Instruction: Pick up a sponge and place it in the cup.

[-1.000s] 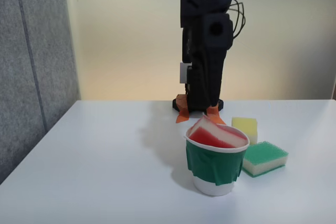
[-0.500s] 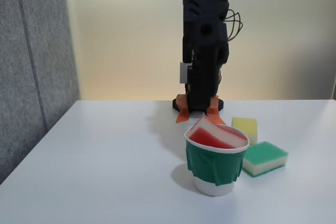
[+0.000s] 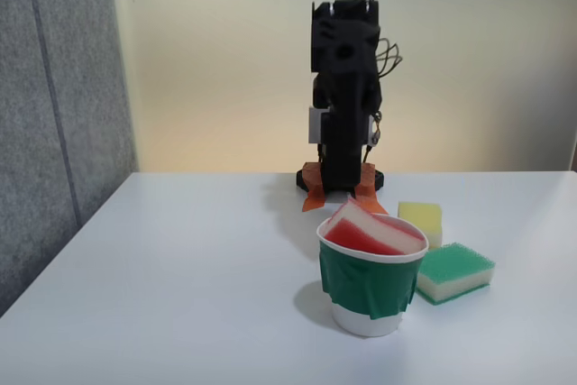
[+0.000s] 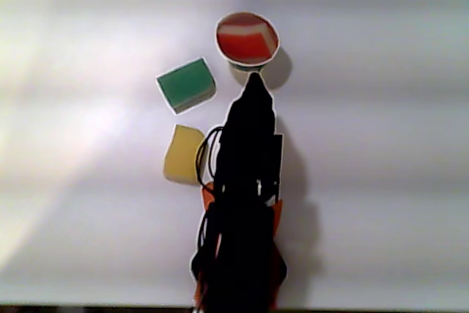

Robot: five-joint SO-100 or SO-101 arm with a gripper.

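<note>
The red-topped sponge sits wedged aslant in the green-taped cup — too long to lie flat — while the gripper hangs above the surface, its spread indiscernible.

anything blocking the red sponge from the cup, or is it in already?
Nothing is in the way: the red sponge already sits tilted inside the cup, one corner above the rim. The green sponge and yellow sponge lie beside the cup on the table. The arm reaches forward from the back.
</note>
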